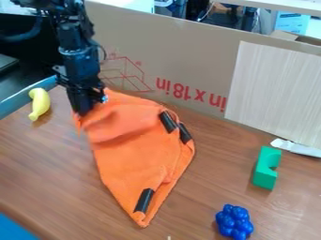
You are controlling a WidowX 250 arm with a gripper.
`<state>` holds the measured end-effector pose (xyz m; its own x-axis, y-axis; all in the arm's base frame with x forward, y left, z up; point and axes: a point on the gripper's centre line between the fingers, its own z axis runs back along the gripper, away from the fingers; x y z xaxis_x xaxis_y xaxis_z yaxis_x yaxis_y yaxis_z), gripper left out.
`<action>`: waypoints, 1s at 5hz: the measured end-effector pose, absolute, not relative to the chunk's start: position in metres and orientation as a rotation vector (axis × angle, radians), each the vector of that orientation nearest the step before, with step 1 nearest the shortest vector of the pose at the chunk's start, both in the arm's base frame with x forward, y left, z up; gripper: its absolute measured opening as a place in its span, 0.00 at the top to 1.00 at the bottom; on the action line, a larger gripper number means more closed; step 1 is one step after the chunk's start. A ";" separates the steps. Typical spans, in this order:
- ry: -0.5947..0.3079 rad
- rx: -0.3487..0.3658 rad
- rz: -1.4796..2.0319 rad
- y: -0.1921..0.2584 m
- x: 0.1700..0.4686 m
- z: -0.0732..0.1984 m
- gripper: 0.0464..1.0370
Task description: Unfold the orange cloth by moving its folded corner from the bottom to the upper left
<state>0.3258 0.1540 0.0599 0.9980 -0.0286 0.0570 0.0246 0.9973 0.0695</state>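
camera view: nearest us on the tabletop (56, 164) sits a blue knobbly cluster (234, 222), then a green block (266, 168); beyond, we see the orange cloth (134, 152), pinched by the claw (85, 111) near the far-left edge, beside a yellow banana (39, 102).

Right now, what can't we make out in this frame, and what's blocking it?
All in camera view:
Orange cloth: part hidden behind the gripper; inner folds hidden by its top layer.
Blue thing, lower left: cut off by left and bottom edges, identity unclear.
White item, far right: end cut off by right edge.
Background gear: partly hidden by the cardboard, too small to identify.
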 end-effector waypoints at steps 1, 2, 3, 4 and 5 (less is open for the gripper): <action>-0.033 0.082 -0.001 0.174 0.342 0.058 1.00; -0.011 0.107 0.005 0.191 0.355 0.054 1.00; 0.002 0.154 -0.016 0.209 0.367 0.049 1.00; -0.004 0.172 -0.043 0.223 0.373 0.048 0.98; 0.018 0.166 -0.075 0.232 0.376 0.035 0.82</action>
